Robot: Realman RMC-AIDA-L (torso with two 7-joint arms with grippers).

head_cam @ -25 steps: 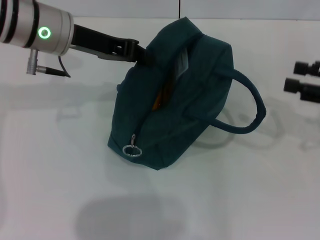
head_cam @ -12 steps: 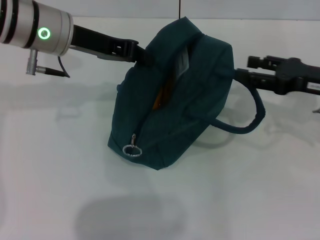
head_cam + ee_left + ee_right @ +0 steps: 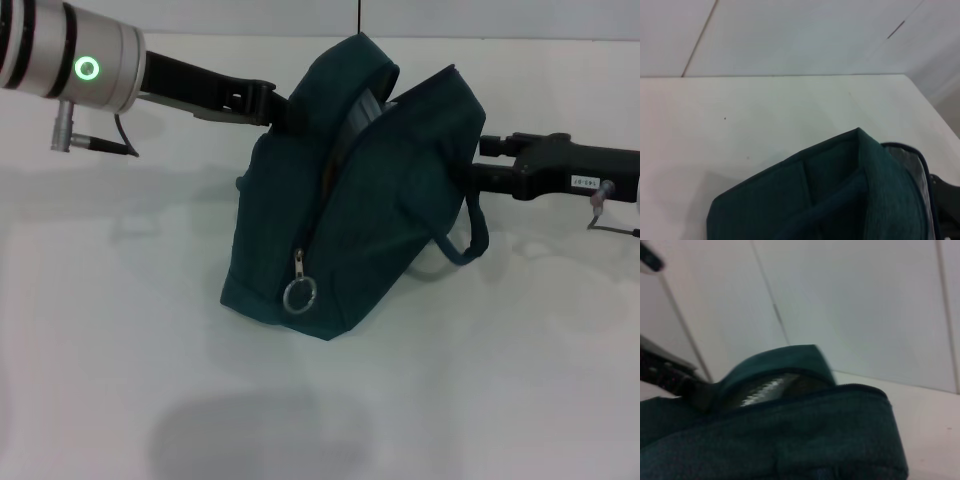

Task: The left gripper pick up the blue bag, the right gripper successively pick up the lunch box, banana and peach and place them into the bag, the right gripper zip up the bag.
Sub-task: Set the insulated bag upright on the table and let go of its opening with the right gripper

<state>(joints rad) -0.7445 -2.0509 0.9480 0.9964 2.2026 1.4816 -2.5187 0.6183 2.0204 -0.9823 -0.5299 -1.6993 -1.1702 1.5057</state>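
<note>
On the white table [image 3: 100, 380], the blue bag [image 3: 370, 220] is flanked by the left gripper [image 3: 290, 110] and right gripper [image 3: 472, 172], grips unclear; soft, sagging fabric is judged best pulled shut by the ring pull [image 3: 300, 296].

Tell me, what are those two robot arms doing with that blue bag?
The left end effector reaches the far left side of the blue bag, which sits on the white table. The right end effector is pressed against the bag's right side, by a loop handle. The zipper pull sits at the near end and the top gapes, so it isn't zipped yet.
</note>
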